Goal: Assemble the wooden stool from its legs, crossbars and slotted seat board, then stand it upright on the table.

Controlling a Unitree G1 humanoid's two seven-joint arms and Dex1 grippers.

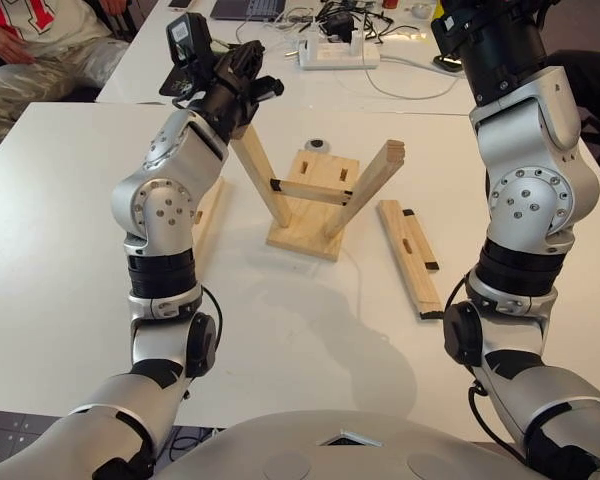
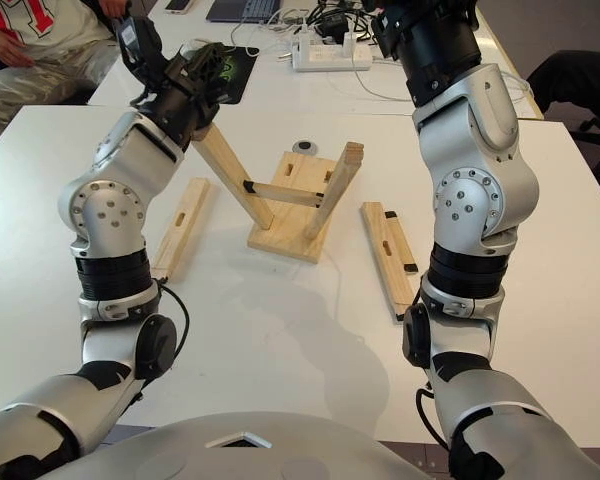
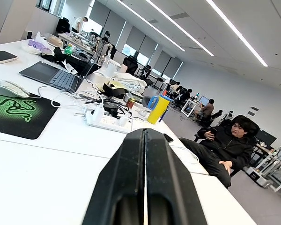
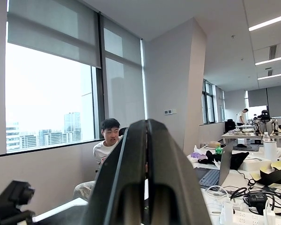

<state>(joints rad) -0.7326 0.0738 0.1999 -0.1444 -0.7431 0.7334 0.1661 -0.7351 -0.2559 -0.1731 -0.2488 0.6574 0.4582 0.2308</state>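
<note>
The slotted seat board [image 1: 298,232] lies flat on the white table. Two legs stand slanted in it, the left leg [image 1: 261,183] and the right leg [image 1: 372,182], joined by a crossbar [image 1: 310,191]. My left gripper [image 1: 250,80] is raised at the top end of the left leg, which my wrist hides; I cannot tell whether it touches. In the left wrist view its fingers [image 3: 159,187] are pressed together with nothing between them. The right gripper [image 4: 146,140] is held high, also shut and empty. One loose leg [image 1: 410,256] lies right of the board, another loose piece [image 2: 180,228] left of it.
A small round dark object [image 1: 317,146] sits just behind the seat board. On the desk beyond are a power strip [image 1: 338,55], cables, a laptop [image 1: 248,8] and a dark mouse mat [image 2: 232,64]. Bare table [image 1: 280,340] spreads in front of the board.
</note>
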